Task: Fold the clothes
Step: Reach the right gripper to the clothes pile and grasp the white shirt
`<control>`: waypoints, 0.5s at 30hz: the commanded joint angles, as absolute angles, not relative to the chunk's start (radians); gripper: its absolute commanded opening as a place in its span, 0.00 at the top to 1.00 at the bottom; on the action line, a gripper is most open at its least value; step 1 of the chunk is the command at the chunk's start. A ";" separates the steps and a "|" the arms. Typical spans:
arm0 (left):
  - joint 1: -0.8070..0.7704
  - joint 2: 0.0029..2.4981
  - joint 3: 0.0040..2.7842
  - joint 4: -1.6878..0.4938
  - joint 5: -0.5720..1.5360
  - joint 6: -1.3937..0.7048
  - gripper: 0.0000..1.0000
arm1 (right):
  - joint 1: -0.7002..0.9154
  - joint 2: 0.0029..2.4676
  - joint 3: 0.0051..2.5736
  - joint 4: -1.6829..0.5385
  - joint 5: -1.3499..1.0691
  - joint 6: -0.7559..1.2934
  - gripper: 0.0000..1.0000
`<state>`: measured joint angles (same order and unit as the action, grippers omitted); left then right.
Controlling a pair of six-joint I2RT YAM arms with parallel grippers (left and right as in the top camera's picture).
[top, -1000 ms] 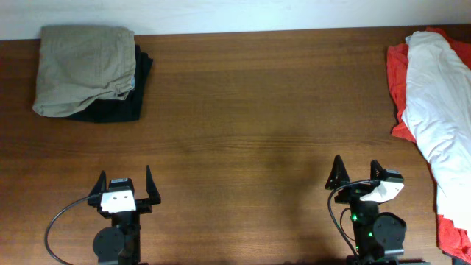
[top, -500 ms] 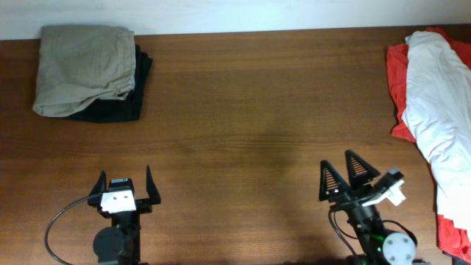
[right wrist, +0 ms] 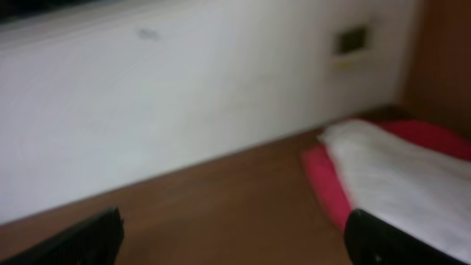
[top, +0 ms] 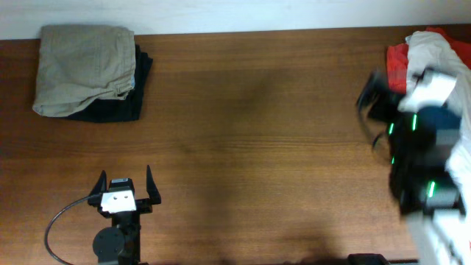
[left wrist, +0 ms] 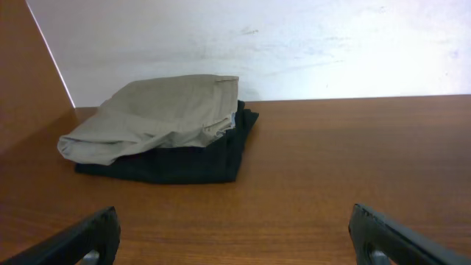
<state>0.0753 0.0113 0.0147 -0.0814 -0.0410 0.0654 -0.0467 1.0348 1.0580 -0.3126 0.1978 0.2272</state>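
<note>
White T-shirt (top: pixel 428 46) atop red T-shirt (top: pixel 396 55) at 2 o'clock of the table (top: pixel 257 110); left gripper (top: pixel 125 177), at 7 o'clock, and blurred right gripper (right wrist: pixel 235 239) both spread wide.

Overhead, we note a brown wood-grain desk (top: pixel 243 110) filling the frame, its grain running left to right, with a soft sheen near the middle. Along the top edge a pale strip shows where the white wall (top: pixel 221 15) meets it. From the left wrist view we see the wall evenly lit, with faint scuffs. A brown side panel (left wrist: pixel 22 88) rises at the upper left. The right wrist view is blurred. We make out a small dark plate (right wrist: pixel 352 40) on the wall, upper right, and a second panel (right wrist: pixel 445 51), also brown, at the right edge.
</note>
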 commanded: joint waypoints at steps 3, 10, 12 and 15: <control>0.080 0.006 0.009 -0.081 -0.032 0.084 0.01 | -0.207 1.440 1.438 -0.573 0.292 0.187 0.01; 0.080 0.006 0.009 -0.081 -0.032 0.084 0.01 | -0.349 1.666 1.523 -0.635 0.352 0.187 0.01; 0.080 0.006 0.009 -0.081 -0.032 0.084 0.01 | -0.397 1.702 1.523 -0.642 0.340 0.187 0.01; 0.080 0.006 0.009 -0.081 -0.032 0.084 0.01 | -0.443 1.735 1.523 -0.651 0.289 0.187 0.01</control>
